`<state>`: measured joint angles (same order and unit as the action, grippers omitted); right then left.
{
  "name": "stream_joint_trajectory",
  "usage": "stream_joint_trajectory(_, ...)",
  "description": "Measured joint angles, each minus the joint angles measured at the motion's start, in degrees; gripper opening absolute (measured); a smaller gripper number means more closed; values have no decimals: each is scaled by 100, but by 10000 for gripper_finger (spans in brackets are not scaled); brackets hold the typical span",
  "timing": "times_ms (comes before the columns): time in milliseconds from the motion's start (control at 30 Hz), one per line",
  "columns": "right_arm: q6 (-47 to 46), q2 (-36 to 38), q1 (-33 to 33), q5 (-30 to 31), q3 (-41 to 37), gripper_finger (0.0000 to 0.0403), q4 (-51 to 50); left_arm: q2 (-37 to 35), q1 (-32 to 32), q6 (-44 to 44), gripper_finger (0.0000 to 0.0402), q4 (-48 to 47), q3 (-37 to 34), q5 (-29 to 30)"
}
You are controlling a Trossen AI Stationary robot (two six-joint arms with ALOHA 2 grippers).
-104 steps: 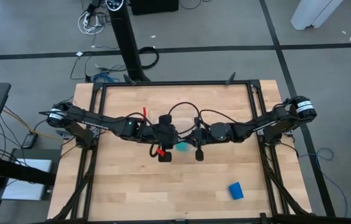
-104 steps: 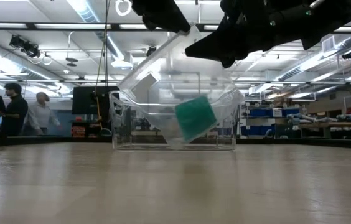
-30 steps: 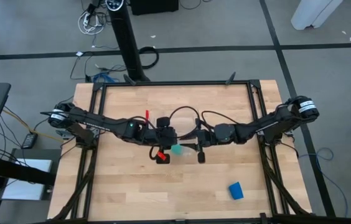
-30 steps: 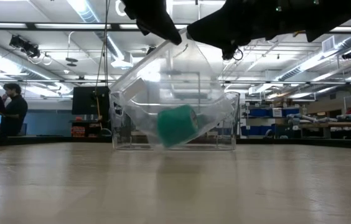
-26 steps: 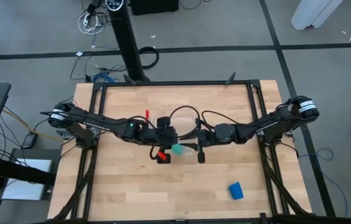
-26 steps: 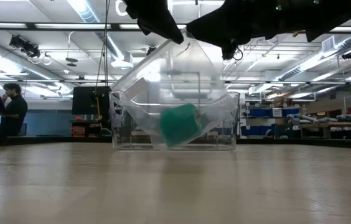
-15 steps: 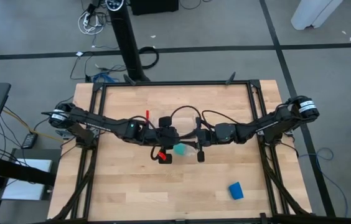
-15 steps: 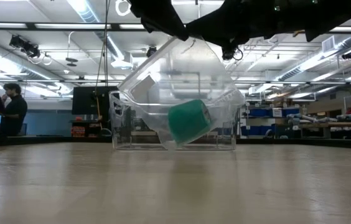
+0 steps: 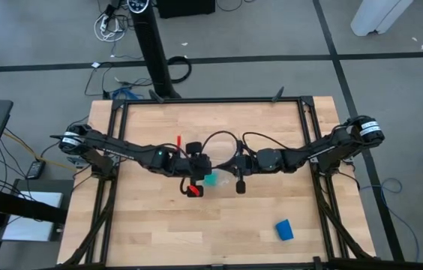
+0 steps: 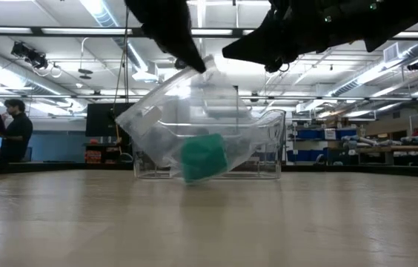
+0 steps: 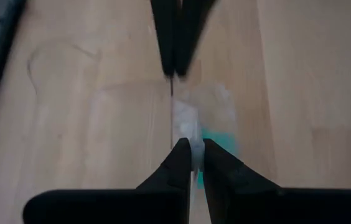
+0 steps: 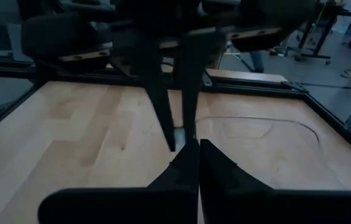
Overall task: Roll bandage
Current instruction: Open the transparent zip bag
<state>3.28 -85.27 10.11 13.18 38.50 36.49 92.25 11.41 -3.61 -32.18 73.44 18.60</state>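
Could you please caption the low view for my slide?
Left gripper tilts a clear bag holding a teal block.

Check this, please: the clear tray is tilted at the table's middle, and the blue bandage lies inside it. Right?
Both points are wrong. The tilted thing is a clear bag, not the tray, and holds a teal-green block; the blue bandage lies on the table well apart from the tray, as the high view shows.

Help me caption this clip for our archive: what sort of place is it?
Probably a robotics lab or workshop. A wooden table in a black frame sits on a grey floor with loose cables. Behind it the low view shows an open hall with ceiling strip lights, shelving and a person standing.
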Motion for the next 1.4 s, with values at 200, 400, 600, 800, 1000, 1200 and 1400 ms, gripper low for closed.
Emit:
stream_joint_trajectory(200, -31, 0, -18, -286, 0, 1, 63, 0, 62, -130, 28, 4, -36, -22)
stream_joint_trajectory(400, -171, 0, -41, -497, 0, 37, -43, 0, 71, 0, 27, 241, -36, -45)
stream_joint_trajectory(600, -32, 0, -13, -420, 0, 109, -85, 0, 71, 31, 27, 320, -36, -119)
stream_joint_trajectory(800, -115, 2, 0, -563, 0, 147, -164, 0, 71, 186, 27, 519, 32, -108)
stream_joint_trajectory(1000, 11, 2, 33, -474, 0, 143, -165, 0, 71, 336, 26, 724, 32, -108)
stream_joint_trajectory(1200, 180, 2, 35, -238, 0, 91, -155, 0, 71, 468, 26, 1004, 34, -63)
stream_joint_trajectory(1400, 192, 2, 25, -213, 0, 8, -234, 0, 71, 461, 26, 874, 36, -23)
